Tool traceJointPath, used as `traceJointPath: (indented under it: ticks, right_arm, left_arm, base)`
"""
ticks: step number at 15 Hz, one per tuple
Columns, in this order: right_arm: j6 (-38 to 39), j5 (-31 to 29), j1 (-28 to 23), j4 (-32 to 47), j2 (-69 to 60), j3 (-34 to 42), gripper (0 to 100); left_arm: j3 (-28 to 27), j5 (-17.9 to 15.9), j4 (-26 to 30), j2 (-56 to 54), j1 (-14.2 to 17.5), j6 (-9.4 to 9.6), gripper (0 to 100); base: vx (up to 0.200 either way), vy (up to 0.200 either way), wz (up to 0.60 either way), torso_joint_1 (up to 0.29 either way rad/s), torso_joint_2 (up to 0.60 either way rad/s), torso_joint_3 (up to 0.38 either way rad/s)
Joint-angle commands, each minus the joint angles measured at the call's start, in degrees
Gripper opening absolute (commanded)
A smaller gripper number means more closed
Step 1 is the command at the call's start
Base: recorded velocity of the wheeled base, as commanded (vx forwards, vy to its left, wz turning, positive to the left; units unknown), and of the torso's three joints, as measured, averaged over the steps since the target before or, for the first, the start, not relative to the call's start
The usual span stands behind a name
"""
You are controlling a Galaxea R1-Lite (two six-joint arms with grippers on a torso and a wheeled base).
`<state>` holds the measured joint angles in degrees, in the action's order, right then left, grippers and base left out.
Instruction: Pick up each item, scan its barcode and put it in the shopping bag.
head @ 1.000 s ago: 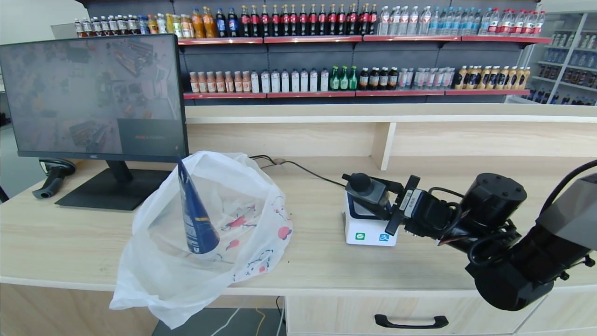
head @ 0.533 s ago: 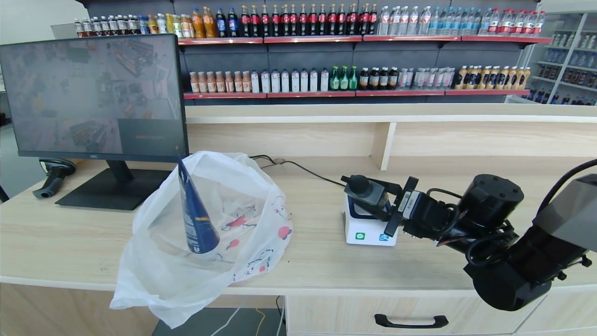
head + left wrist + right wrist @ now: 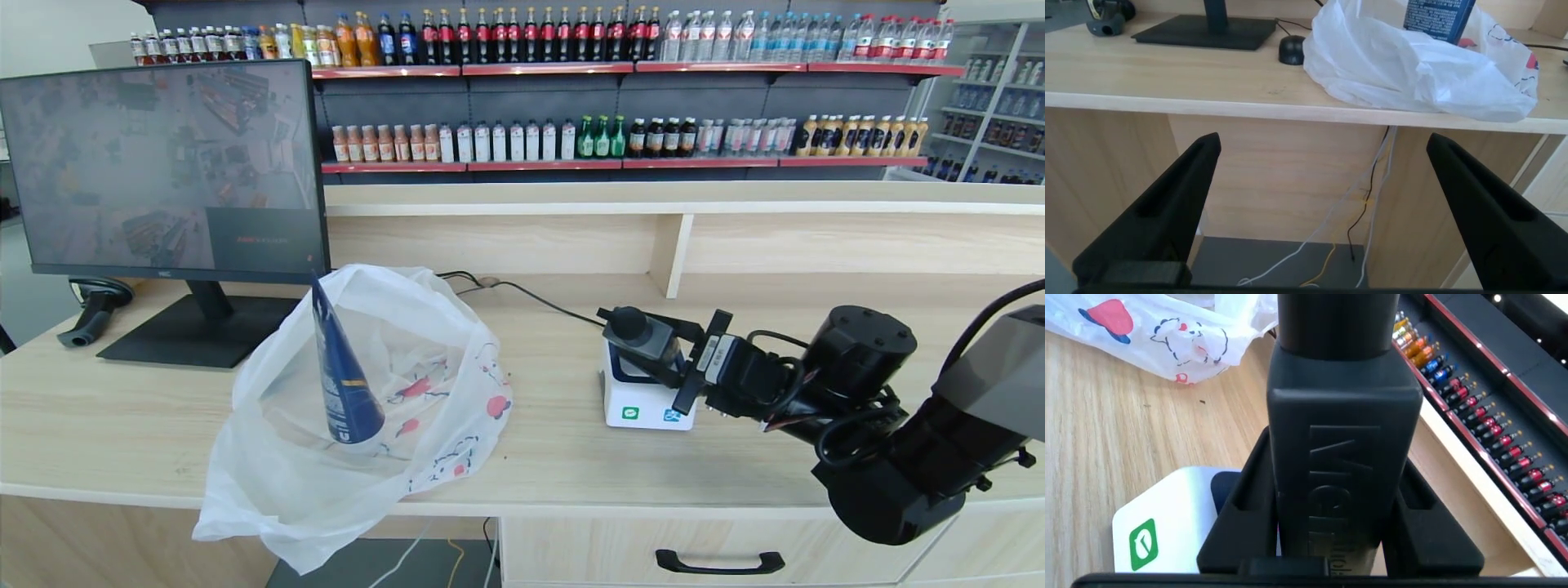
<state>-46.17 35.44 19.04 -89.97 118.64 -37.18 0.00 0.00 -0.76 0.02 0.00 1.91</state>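
Presumably stiff and light, the grey bottle (image 3: 1331, 457) sits pinched by its flat sides between the right jaws; left jaws spread.

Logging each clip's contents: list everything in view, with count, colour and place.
shopping bag: one, white, front edge of counter
tube: one, dark blue, standing in bag
scanner box: one, white, mid-counter
bottle: one, dark grey, held above scanner box
handheld scanner: one, black, left of monitor
monitor: one, black, counter's left
mouse: one, black, beside bag
shelf bottles: many, mixed colours, back shelves
left gripper: one, black, open, in front of counter edge
right gripper: one, black, shut on bottle
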Motion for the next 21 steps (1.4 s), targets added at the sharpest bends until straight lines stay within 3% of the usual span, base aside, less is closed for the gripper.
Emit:
traceJointPath:
  ticks: [1,5,10,15,17,21]
  right_arm:
    - [0.1,0.0,0.1,0.0,-0.5,-0.1,0]
    - [2.0,0.0,1.1,0.0,-3.9,0.2,0]
    - [10.6,-1.6,2.6,0.0,-12.7,1.5,0]
    - [22.1,-13.5,7.9,0.0,-23.3,9.5,0]
    - [27.1,-14.9,8.1,0.0,-27.7,15.2,0]
    - [37.3,-22.2,11.1,0.0,-29.6,18.5,0]
  left_arm:
    - [0.0,-0.1,0.2,0.0,0.0,-0.16,100]
    - [0.0,-0.2,0.8,0.0,0.0,-0.6,100]
    - [0.0,-0.2,0.8,0.0,0.0,-0.6,100]
    - [0.0,-0.2,0.8,0.0,0.0,-0.6,100]
    - [0.0,-0.2,0.8,0.0,0.0,-0.6,100]
    - [0.0,-0.2,0.8,0.0,0.0,-0.6,100]
  base:
    - [0.0,0.0,0.0,0.0,0.0,0.0]
    - [0.0,0.0,0.0,0.0,0.0,0.0]
    - [0.0,0.0,0.0,0.0,0.0,0.0]
    - [0.0,0.0,0.0,0.0,0.0,0.0]
    - [0.0,0.0,0.0,0.0,0.0,0.0]
    - [0.0,0.0,0.0,0.0,0.0,0.0]
